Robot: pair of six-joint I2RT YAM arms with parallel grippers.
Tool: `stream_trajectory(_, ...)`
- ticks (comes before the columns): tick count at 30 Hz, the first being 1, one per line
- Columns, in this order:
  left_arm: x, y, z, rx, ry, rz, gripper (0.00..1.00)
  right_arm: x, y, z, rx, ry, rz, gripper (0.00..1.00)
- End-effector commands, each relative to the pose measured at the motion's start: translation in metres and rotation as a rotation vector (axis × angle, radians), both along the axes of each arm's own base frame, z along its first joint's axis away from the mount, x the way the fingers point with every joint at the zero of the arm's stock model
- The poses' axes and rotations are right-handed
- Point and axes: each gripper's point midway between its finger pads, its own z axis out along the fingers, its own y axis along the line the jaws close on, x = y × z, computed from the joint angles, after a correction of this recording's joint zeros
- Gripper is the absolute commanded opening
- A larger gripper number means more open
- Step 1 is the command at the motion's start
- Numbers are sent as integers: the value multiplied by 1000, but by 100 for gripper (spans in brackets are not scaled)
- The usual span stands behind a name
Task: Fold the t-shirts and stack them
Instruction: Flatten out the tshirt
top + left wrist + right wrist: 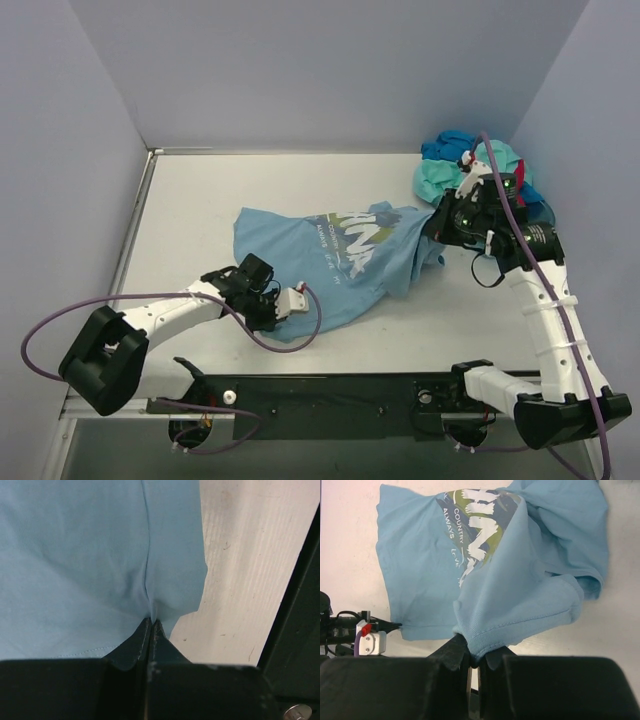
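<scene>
— Starting at the left: what has that arm got?

— The left gripper [283, 318] sits low on the table [190, 210], at the near hem of the light sky-blue t-shirt [330, 260]. On its own wrist view the fingers are pressed together with a fold of blue cloth nipped between the tips; a crease runs up the fabric from that spot; bare table lies just right of the hem.

— And the shirt itself?

— It lies mid-table, print side up, with white lettering over a green and dark patch; the left part is fairly flat; the right part is bunched and folded over itself.

— The right arm?

— The right gripper [438, 225] is at the shirt's right end, jaws closed on a hemmed edge of that same shirt; the cloth is lifted there and drapes away from the tips down to the table.

— Any bins or tubs?

— In the far right corner, behind that arm, there is a heap: a mint-green shirt [440, 180] with a deeper blue shirt [447, 145] beyond it. A dark teal patch [540, 211] shows at the heap's right edge; whether that is a container's wall or more cloth I cannot tell, nor whether the heap sits inside anything. The heap lies just beyond the light blue shirt's right end; the gripper hides whether they touch.
</scene>
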Motion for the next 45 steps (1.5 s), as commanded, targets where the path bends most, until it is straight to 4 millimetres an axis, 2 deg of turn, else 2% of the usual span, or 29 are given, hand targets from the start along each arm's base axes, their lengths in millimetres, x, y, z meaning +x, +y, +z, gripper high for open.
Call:
stream_trajectory(1,21,-17,22,-70,-53,28,0,2,-11,29,-3,-80,-26,0)
stream_trajectory(3,54,-4,41,-35,-157,90,0,5,-14,45,4,-112,-31,0)
stream_trajectory(4,81,-1,65,-30,-248,112,0,7,-18,64,14,-159,-38,0)
stream_trajectory(5,101,17,77,-14,-277,180,0,11,-22,73,15,-177,-49,0)
stream_trajectory(6,132,20,112,-21,-378,209,0,11,-23,97,26,-236,-49,0)
stream_trajectory(7,151,45,126,20,-415,285,0,17,-30,105,25,-253,-70,0)
stream_trajectory(8,182,60,169,10,-527,332,0,17,-32,131,33,-315,-74,0)
stream_trajectory(9,194,73,190,25,-572,367,0,21,-40,140,36,-331,-101,0)
stream_trajectory(10,213,88,229,21,-664,400,0,22,-47,163,41,-385,-121,0)
stream_trajectory(11,220,98,250,33,-706,420,0,20,-53,186,48,-440,-139,0)
stream_trajectory(12,229,112,283,40,-789,439,0,22,-58,191,50,-451,-149,0)
stream_trajectory(14,230,131,321,95,-900,423,0,20,-65,206,56,-485,-167,0)
stream_trajectory(17,219,144,337,174,-954,380,0,17,-73,205,72,-478,-194,0)
stream_trajectory(20,203,151,345,180,-962,382,0,10,-67,202,101,-468,-178,0)
stream_trajectory(24,188,154,330,113,-890,374,0,5,-56,191,140,-432,-128,0)
stream_trajectory(26,179,151,299,99,-805,322,0,7,-59,173,131,-393,-144,0)
stream_trajectory(27,174,150,273,106,-749,293,0,11,-62,160,127,-361,-166,0)
stream_trajectory(28,171,143,261,79,-723,262,0,15,-63,143,143,-315,-179,0)
stream_trajectory(29,163,136,236,72,-666,217,0,18,-61,138,153,-304,-173,0)
stream_trajectory(30,153,123,222,34,-612,164,0,22,-58,117,181,-245,-174,0)
stream_trajectory(31,140,107,198,21,-555,79,0,25,-56,108,193,-235,-173,0)
stream_trajectory(32,127,92,183,-14,-499,24,0,27,-52,85,220,-173,-171,0)
stream_trajectory(33,110,73,165,-31,-452,-66,0,30,-53,80,223,-168,-175,0)
stream_trajectory(34,91,62,144,-46,-381,-128,4,31,-54,61,226,-121,-197,0)
stream_trajectory(35,77,45,135,-68,-354,-196,19,33,-56,52,220,-104,-208,0)
stream_trajectory(36,71,36,124,-100,-328,-207,27,34,-59,35,208,-70,-221,0)
stream_trajectory(38,73,19,116,-166,-292,-138,41,36,-64,10,179,-22,-236,0)
stream_trajectory(42,78,13,100,-186,-165,32,45,36,-70,-24,149,63,-254,0)
stream_trajectory(45,63,9,91,-148,-136,27,44,36,-70,-30,144,76,-250,0)
